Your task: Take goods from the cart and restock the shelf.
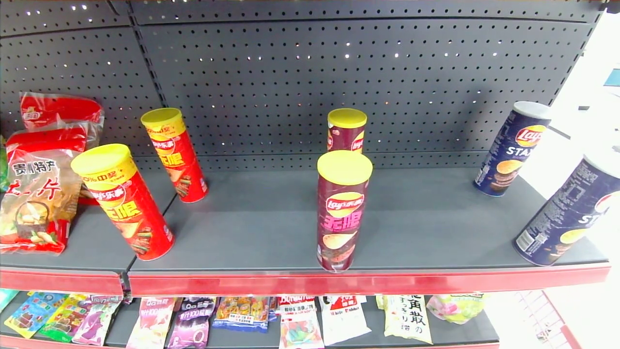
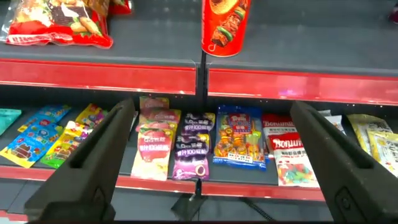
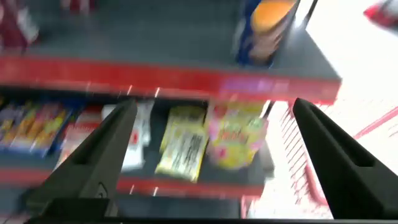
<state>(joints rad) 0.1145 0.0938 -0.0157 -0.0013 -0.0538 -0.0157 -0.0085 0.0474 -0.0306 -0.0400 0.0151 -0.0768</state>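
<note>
My left claw [image 2: 212, 104], nearest the lens, is wide open and empty. Its fingers [image 2: 93, 162] frame the packets [image 2: 189, 146] on the lower shelf [image 2: 261, 190], beneath the red lip of the upper shelf [image 1: 271, 218]. My right claw [image 3: 214, 104] is likewise spread and empty, low before the shelf's right end, under a blue can [image 3: 267, 31]. On the upper shelf stand upright pairs of red cans [image 1: 123, 201], maroon cans [image 1: 344, 208] and blue cans [image 1: 512, 149], with snack bags [image 1: 36, 194] at the left. A red wire frame [image 1: 545, 317], probably the cart, lies to my right, so the right arm is nearer. What goods it carries I cannot tell. I judge that any can should be gripped across its vertical axis.
</note>
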